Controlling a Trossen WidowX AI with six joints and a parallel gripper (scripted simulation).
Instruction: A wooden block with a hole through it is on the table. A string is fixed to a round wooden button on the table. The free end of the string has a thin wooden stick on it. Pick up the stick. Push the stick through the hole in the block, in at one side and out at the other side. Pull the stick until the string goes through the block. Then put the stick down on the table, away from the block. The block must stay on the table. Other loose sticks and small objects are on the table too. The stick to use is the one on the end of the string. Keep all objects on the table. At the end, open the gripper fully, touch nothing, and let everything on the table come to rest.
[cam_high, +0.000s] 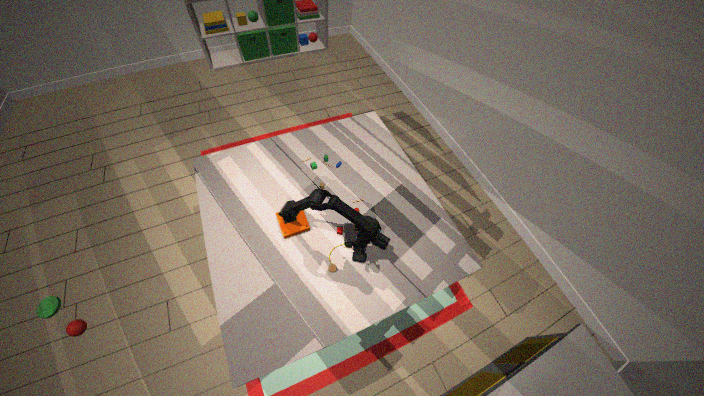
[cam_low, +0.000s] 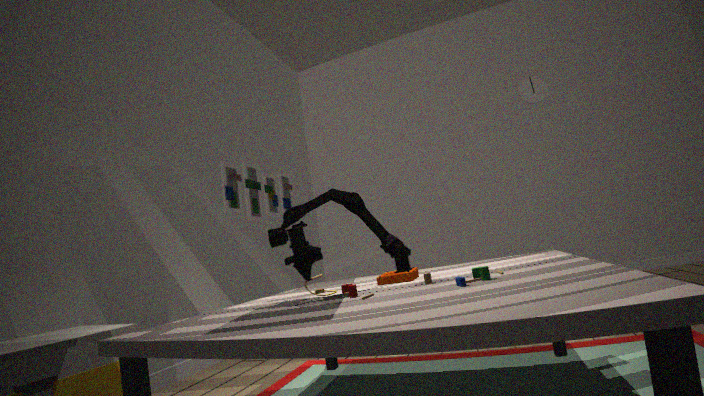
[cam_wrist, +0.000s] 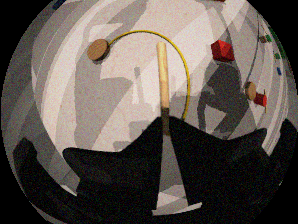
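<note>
My gripper (cam_high: 349, 243) (cam_low: 308, 278) (cam_wrist: 165, 120) is shut on the wooden stick (cam_low: 317, 276) (cam_wrist: 162, 75), held above the table (cam_high: 240, 235). The stick sticks out beyond the fingertips. The yellow string (cam_high: 330, 255) (cam_wrist: 188, 80) curves from near the fingertips to the round wooden button (cam_high: 332, 268) (cam_low: 320, 291) (cam_wrist: 98, 50). A red cube (cam_high: 340, 230) (cam_wrist: 222, 51) stands apart from the stick. A round-faced wooden piece (cam_wrist: 250, 91) lies beyond it, beside a small red object (cam_high: 356, 210) (cam_wrist: 260, 98). No hole can be made out, so which is the block is unclear.
A loose stick (cam_high: 358, 201) (cam_low: 368, 296) lies near the small red object. Farther off are green pieces (cam_high: 314, 165) (cam_low: 481, 273), a blue piece (cam_high: 338, 164) (cam_low: 460, 281) and a small tan piece (cam_high: 321, 186) (cam_low: 427, 278). The arm's orange base (cam_high: 294, 229) (cam_low: 397, 276) stands on the table.
</note>
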